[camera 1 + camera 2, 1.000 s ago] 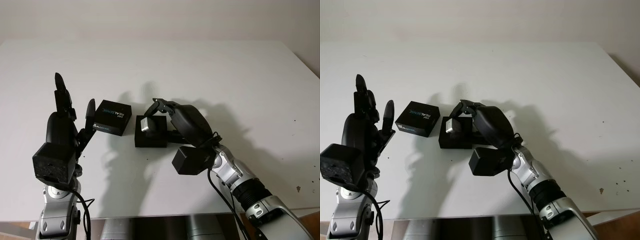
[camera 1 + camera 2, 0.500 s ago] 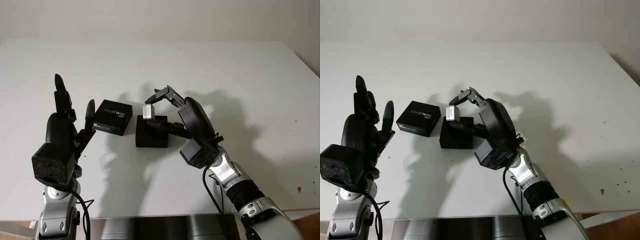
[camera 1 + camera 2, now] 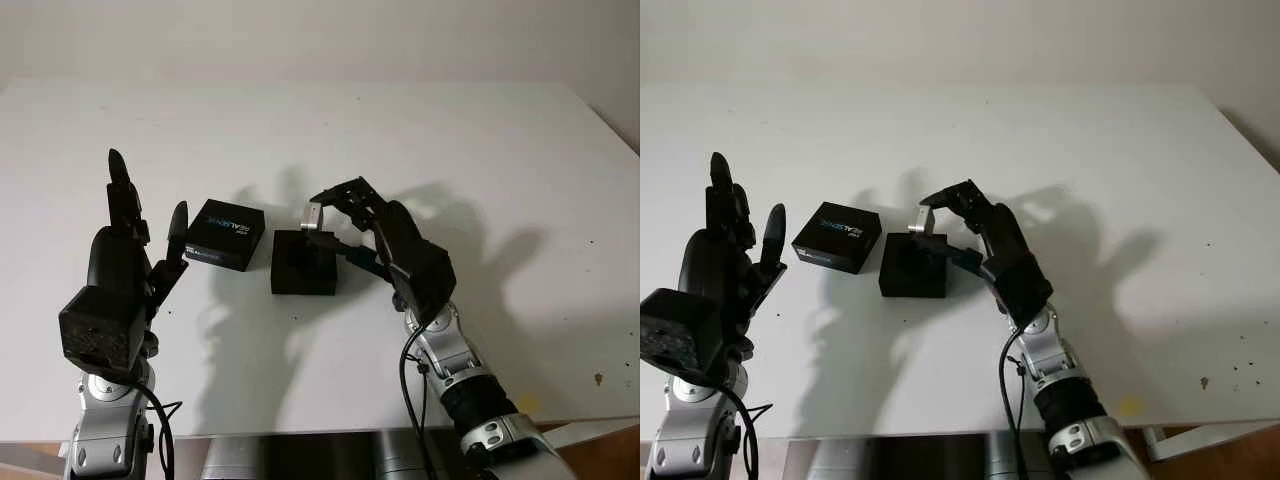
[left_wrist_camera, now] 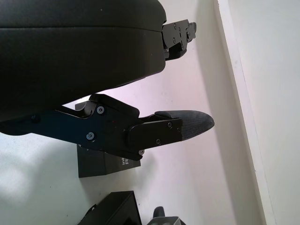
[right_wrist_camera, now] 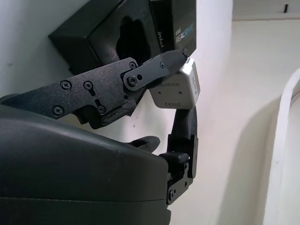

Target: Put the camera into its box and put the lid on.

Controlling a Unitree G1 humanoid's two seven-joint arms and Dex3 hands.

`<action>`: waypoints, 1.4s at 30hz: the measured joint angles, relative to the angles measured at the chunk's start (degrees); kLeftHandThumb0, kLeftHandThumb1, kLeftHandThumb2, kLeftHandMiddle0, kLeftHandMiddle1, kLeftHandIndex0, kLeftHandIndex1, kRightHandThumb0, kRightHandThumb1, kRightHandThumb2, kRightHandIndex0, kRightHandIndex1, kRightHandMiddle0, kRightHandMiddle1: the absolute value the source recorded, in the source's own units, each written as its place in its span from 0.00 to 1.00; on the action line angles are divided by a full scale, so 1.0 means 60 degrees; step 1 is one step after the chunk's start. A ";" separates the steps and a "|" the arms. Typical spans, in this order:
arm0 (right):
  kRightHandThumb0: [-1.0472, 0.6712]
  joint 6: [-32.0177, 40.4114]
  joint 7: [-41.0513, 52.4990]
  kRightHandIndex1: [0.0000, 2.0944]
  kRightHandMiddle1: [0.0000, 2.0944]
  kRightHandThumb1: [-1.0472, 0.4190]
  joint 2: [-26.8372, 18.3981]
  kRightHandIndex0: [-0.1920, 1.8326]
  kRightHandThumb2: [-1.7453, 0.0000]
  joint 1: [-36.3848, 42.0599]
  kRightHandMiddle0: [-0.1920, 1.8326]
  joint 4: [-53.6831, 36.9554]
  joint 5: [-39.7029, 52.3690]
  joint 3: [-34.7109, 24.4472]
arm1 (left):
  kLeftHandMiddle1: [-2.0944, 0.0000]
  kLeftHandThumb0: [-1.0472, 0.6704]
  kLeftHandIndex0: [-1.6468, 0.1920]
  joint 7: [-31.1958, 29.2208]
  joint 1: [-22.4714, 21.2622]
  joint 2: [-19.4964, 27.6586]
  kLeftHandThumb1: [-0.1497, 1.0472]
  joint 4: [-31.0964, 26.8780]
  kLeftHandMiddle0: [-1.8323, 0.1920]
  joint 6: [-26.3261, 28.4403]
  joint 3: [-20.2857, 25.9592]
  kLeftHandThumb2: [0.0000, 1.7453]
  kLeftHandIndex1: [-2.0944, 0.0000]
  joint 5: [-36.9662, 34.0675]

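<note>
right robot hand [image 3: 345, 205]: pinching the small silver camera [image 3: 312, 215] just above the open black box [image 3: 303, 262]
left robot hand [image 3: 125, 255]: released, left of the black printed lid [image 3: 225, 233]

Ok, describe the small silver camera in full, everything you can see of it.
The camera is a small, rounded silver-grey block that looks like metal, with printed lettering and marks on one face. The right hand pinches it between its fingers, one on top and one beneath. It hangs in the air above the far edge of the open black box, not yet in the box's moulded recess. Nothing else touches it.
</note>
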 measured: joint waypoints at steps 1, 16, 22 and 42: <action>0.34 0.0316 0.0208 0.04 0.69 0.04 0.0060 0.23 0.97 0.0043 0.24 -0.0167 0.0190 -0.0028 | 0.97 0.29 1.00 0.0007 0.0000 0.0000 1.00 -0.0006 0.99 0.0015 -0.0001 0.30 0.99 0.0005; 0.33 0.1725 0.2088 0.02 0.72 0.05 0.0548 0.18 0.97 0.0302 0.25 -0.0781 0.1509 -0.0482 | 0.97 0.28 1.00 0.0039 0.0028 -0.0001 1.00 -0.0086 0.99 0.0222 -0.0005 0.29 1.00 0.0148; 0.32 0.1747 0.2224 0.02 0.73 0.05 0.0561 0.19 0.97 0.0263 0.25 -0.0715 0.1461 -0.0515 | 0.97 0.28 1.00 0.0033 0.0030 -0.0001 1.00 -0.0086 0.99 0.0222 0.0014 0.29 0.99 0.0069; 0.31 -0.0804 0.1696 0.03 0.72 0.06 0.0501 0.20 0.97 -0.1006 0.26 0.2081 -0.0369 -0.0132 | 0.97 0.28 1.00 -0.0119 0.0025 0.0079 1.00 -0.0087 0.99 0.0213 0.0011 0.30 1.00 -0.0060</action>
